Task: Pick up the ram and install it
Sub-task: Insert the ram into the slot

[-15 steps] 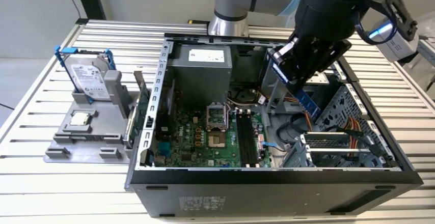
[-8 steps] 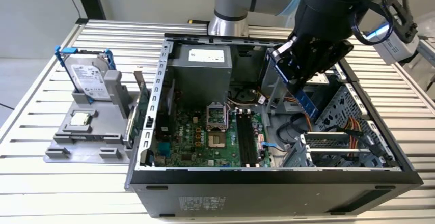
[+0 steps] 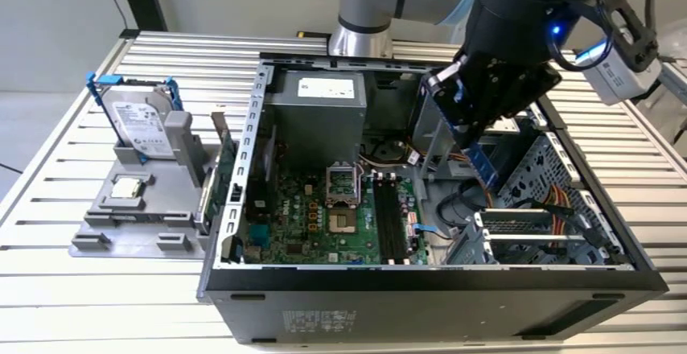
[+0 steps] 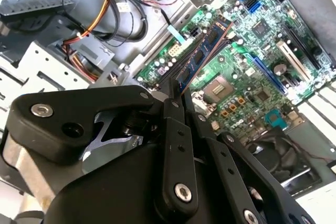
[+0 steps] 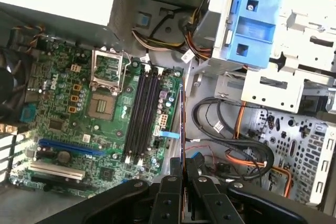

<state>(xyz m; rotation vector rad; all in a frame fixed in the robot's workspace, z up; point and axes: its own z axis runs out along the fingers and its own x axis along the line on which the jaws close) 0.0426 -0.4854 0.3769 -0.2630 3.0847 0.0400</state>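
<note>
One ram [image 3: 485,169] hangs from the hand [image 3: 471,138], clamped across its flat faces, over the open case [image 3: 429,290] and apart from the slots [image 3: 388,225], and looks light, stiff and probably fragile, best gripped clear of its contact edge.

My slatted metal table [image 3: 96,310] carries two items: one open computer case [image 3: 429,299] and, just beside it, one grey parts stand [image 3: 129,225].
</note>
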